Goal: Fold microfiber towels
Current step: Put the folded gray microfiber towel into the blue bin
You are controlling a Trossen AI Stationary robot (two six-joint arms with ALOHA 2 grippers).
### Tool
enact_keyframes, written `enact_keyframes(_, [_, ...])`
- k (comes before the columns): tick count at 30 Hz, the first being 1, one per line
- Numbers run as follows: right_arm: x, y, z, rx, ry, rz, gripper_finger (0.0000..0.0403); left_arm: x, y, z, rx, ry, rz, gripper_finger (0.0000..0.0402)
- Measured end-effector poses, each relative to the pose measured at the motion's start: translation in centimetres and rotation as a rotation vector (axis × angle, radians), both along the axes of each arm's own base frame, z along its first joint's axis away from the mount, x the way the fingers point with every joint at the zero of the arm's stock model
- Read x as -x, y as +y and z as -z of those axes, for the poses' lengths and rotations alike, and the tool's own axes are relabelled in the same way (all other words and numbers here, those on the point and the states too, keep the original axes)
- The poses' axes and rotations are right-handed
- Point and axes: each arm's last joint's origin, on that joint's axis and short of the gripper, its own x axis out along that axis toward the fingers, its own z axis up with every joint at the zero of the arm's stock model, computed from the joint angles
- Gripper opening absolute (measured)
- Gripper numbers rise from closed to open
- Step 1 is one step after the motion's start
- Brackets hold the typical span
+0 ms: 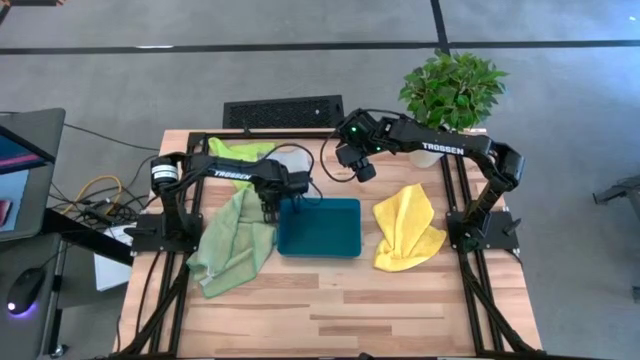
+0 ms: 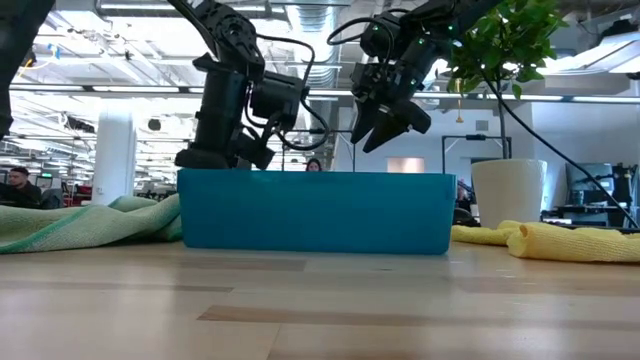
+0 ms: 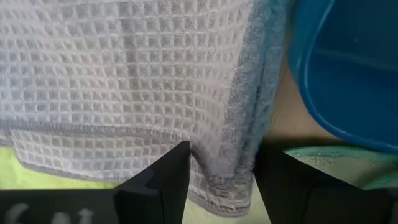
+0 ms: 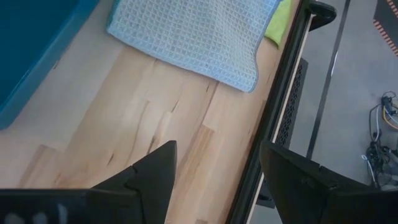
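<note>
Four towels lying out: grey (image 3: 124, 81), lime (image 1: 240, 149), sage (image 1: 232, 243), yellow (image 1: 408, 228); one tray (image 1: 320, 228). Left gripper (image 3: 221, 180) is straddling the grey towel's corner, fingers apart. Right gripper (image 1: 355, 160) is hovering parted, empty.

Legible markings:

1. "TROSSEN", white capitals on the dark forearm of the right arm (image 1: 443, 147), right of centre in the upper half of the high view.
2. The same white lettering on the forearm of the left arm (image 1: 232, 172), left of centre in the high view; it too reads "TROSSEN".

No other text, label or number can be read in the low or wrist views.
</note>
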Motion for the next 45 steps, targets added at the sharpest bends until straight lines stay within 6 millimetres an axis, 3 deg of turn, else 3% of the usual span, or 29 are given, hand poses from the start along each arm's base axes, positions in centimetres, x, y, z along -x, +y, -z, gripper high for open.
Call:
enact_keyframes(6, [0.0,0.0,0.0,0.004,0.0,-0.004,0.0255,0.0,0.3,-0.1,-0.113,0.031,0.029,0.014])
enact_keyframes(12, [0.0,0.0,0.0,0.005,0.0,-0.005,0.0255,0.0,0.3,0.0,-0.083,0.031,0.055,0.0028])
enact_keyframes(14, [0.0,0.0,0.0,0.006,0.0,-0.006,0.0255,0.1,0.4,-0.1,-0.086,0.026,0.027,0.0011])
enact_keyframes(25, [1.1,0.5,-2.1,0.037,-0.037,0.005,0.0255,-1.0,3.1,-2.6,-0.068,-0.078,-0.072,0.0004])
enact_keyframes(30, [1.5,0.7,-2.0,0.009,-0.001,0.012,0.0255,-1.8,4.3,-4.4,-0.097,-0.15,-0.099,0.0003])
enact_keyframes(35, [0.9,0.8,-1.1,-0.051,-0.003,0.02,0.0255,-2.4,5.3,-6.3,-0.12,-0.215,-0.14,0.0002])
enact_keyframes(41, [-0.2,1.0,-1.2,-0.139,-0.119,0.033,0.0255,-2.8,5.7,-7.5,-0.135,-0.257,-0.19,0.0002])
enact_keyframes(45, [-1.5,1.4,-0.2,-0.2,-0.159,0.038,0.0255,-3.0,5.8,-8.3,-0.166,-0.279,-0.21,0.0002])
